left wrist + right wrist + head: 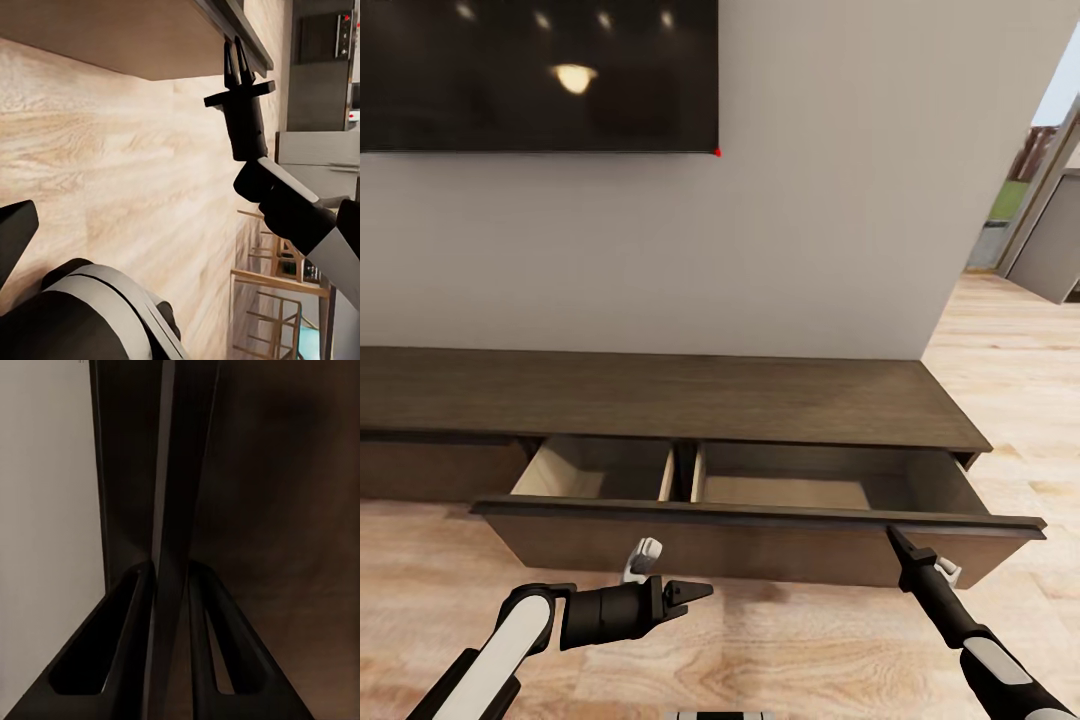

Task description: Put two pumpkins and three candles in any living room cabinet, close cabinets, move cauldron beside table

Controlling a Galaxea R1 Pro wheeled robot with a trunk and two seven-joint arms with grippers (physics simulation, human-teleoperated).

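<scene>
The long dark-brown cabinet (660,395) stood against the wall with its wide drawer (760,535) pulled out, both pale compartments bare. The right pincer (897,541) was clenched on the top edge of the drawer front near its right end. The left pincer (695,593) hung above the wood floor (760,650) before the drawer, fingers apart, gripping nothing.

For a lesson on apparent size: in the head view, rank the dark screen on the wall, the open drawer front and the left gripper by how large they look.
1. Dark screen, cropped by the frame.
2. Open drawer front; close to the screen in area, so their order is unsure.
3. Left gripper, plainly smallest although nearest the camera.
</scene>
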